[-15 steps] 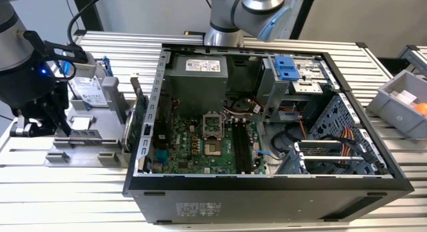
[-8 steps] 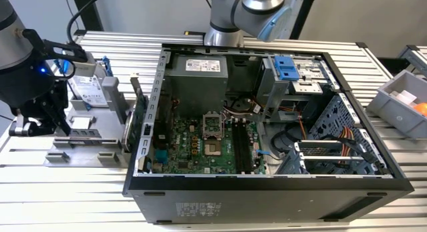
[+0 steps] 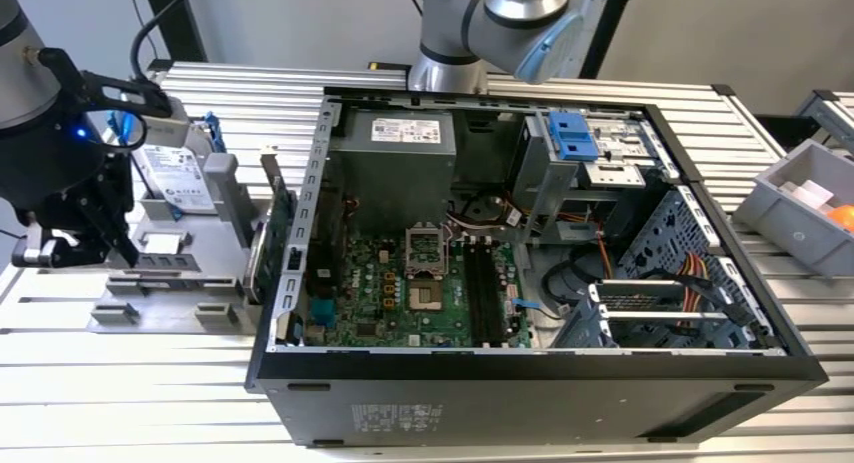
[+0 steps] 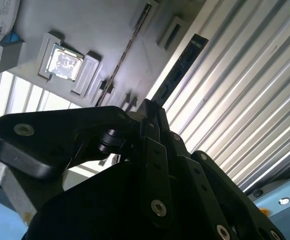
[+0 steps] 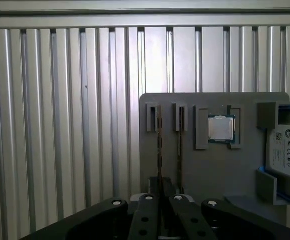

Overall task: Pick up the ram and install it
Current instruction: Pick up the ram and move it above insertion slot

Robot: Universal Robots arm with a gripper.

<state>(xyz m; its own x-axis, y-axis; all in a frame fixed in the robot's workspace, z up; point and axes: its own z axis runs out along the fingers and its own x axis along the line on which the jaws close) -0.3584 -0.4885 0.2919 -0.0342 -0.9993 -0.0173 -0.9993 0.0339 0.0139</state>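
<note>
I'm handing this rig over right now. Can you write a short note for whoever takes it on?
Tool: shut on the ram, over the grey fixture at the exterior view's left.
Case: open, beside the fixture; its memory slots look empty.
Done: ram gripped. I cannot tell whether it is clear of its fixture slot.
Left: ram not yet in the case.

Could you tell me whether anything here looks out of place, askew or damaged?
Nothing stands out. The gripper is shut on the ram, which juts straight out from its fingertips near the grey holder. The green card stands upright in the holder beside the open computer case. Nothing looks spilled or broken.
</note>
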